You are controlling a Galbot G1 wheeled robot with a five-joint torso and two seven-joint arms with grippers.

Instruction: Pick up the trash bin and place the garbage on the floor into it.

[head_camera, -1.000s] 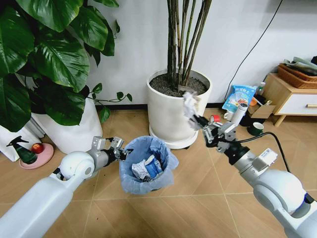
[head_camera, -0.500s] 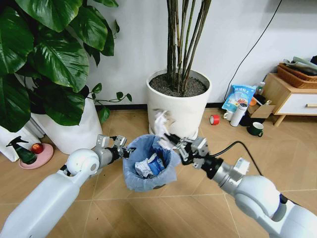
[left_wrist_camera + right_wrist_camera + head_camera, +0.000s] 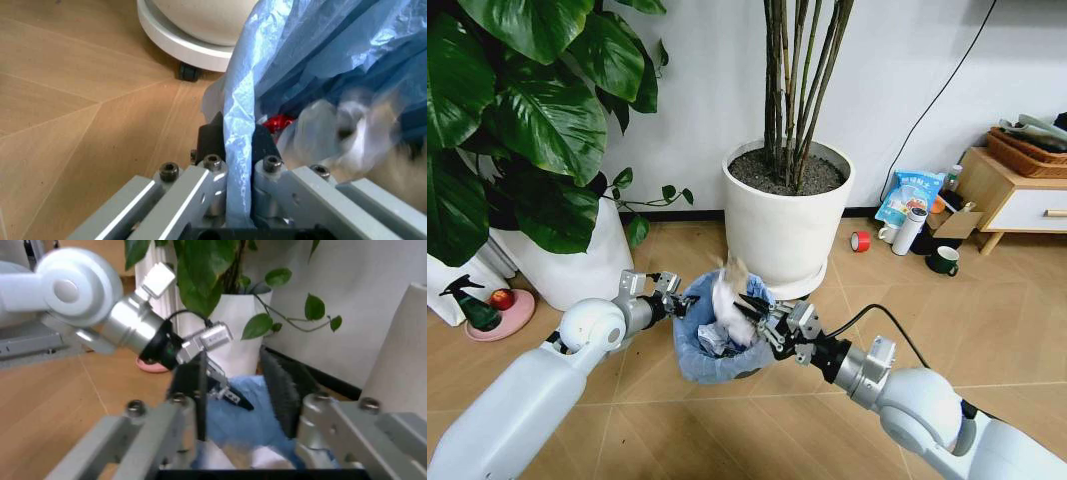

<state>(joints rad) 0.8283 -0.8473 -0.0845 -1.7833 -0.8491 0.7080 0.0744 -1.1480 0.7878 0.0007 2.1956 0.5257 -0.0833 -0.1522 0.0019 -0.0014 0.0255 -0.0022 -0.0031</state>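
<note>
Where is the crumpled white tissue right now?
In the head view, the crumpled white tissue is over the blue-bagged trash bin, off the right gripper, whose fingers are open. The left gripper pinches the bin's rim.

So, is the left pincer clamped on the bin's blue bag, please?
Yes, the left pincer pinches the light-blue bag at the trash bin rim.

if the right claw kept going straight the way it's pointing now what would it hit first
Most likely the trash bin. The right claw is open above the bin's mouth, pointing toward the left claw, which is shut on the far rim. A white tissue hangs just ahead, so depth is uncertain.
</note>
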